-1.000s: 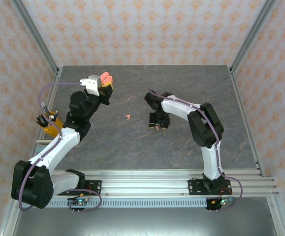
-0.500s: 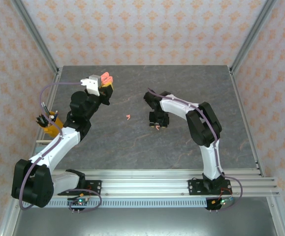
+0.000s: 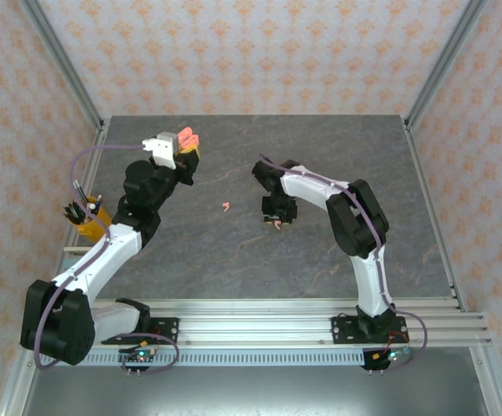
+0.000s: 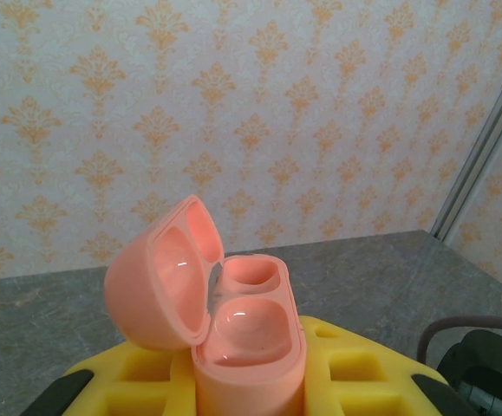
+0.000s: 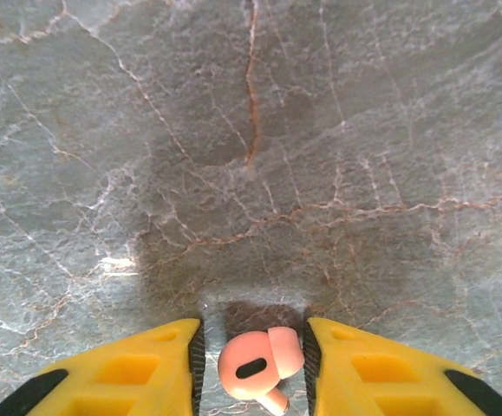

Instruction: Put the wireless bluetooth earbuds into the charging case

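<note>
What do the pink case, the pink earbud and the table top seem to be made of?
The pink case: likely smooth glossy plastic; its hollows show bright highlights. The pink earbud: seemingly the same moulded plastic, with a soft sheen and a dark oval patch. The table top: grey stone-like surface with pale and rusty veins, perhaps marble or a printed laminate.

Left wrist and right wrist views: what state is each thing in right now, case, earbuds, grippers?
pink charging case, lid open, both wells empty, held upright
left gripper, shut on the pink charging case
pink earbud, lying on the table between yellow fingers
right gripper, open, jaws flanking the pink earbud
second pink earbud, loose on the table
</note>
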`<act>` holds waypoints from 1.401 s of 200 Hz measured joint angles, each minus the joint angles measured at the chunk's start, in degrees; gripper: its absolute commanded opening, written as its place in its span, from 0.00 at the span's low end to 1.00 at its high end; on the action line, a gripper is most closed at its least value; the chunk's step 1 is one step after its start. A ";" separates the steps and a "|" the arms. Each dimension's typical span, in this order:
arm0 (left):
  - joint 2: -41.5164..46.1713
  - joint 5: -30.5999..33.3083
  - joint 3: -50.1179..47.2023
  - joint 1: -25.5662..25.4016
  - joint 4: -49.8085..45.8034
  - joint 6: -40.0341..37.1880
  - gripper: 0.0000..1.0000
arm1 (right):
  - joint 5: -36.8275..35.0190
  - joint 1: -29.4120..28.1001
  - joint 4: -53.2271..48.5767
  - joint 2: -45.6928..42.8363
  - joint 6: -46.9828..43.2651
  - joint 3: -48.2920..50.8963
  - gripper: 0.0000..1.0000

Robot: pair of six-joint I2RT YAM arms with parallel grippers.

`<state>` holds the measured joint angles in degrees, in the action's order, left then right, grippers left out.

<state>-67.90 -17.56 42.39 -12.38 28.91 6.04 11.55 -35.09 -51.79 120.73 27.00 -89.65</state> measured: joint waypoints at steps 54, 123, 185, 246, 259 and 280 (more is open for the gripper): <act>-0.15 0.00 0.00 0.00 0.02 0.04 0.00 | -0.02 0.00 0.13 0.00 0.28 0.00 0.21; -0.15 0.00 -0.02 0.00 0.00 0.13 0.00 | -0.17 0.00 0.59 -0.50 0.87 0.46 0.13; -0.09 -0.26 -0.68 0.00 -0.02 -0.04 0.00 | -1.07 0.00 4.70 -4.72 2.82 5.27 0.13; 0.02 -1.55 -1.68 0.00 -0.02 -0.07 0.00 | -2.84 0.00 5.84 -11.45 4.52 7.69 0.12; 0.02 -1.55 -1.70 0.00 -0.02 -0.04 0.00 | -3.04 0.00 6.10 -12.11 4.57 7.67 0.12; 0.04 -1.55 -1.70 -0.04 -0.02 -0.07 0.00 | -3.21 0.00 6.38 -12.22 4.79 7.72 0.12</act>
<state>-67.85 -19.11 40.69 -12.43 28.88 5.98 8.34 -35.09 -45.41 108.51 31.79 -81.93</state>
